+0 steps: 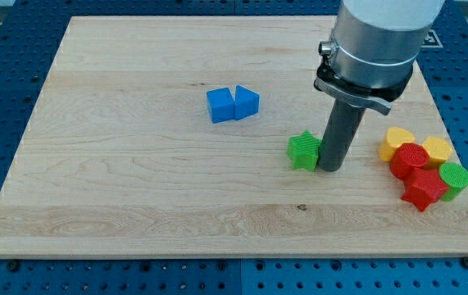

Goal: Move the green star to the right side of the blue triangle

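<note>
Item: my tip (330,168), bare rod holding nothing, touching green star block (304,151) at centre-right; blue triangle block (247,102) upper centre.

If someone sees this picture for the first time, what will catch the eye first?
Probably my tip, pressed against the right side of the green star near the board's middle. Next, the two blue blocks touching each other up and to the left, and the red, yellow and green cluster at the view's right edge.

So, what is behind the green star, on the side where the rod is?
My tip stands right beside the green star, on the view's right, seemingly touching. The rod covers the board behind it, so anything there cannot be seen.
</note>
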`<state>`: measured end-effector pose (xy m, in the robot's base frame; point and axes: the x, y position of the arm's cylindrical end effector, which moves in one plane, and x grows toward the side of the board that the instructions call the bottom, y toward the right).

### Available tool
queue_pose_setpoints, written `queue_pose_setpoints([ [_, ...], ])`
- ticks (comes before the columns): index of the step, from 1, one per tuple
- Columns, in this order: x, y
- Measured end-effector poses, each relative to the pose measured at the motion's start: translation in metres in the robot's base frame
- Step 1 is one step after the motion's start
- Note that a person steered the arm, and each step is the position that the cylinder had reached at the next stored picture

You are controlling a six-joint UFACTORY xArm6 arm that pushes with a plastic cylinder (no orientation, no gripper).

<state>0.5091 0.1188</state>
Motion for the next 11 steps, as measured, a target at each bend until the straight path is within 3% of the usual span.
queue_pose_setpoints([
  [5, 0.033, -0.055],
  [7, -0.001, -0.056],
  [11, -0.016, -0.040],
])
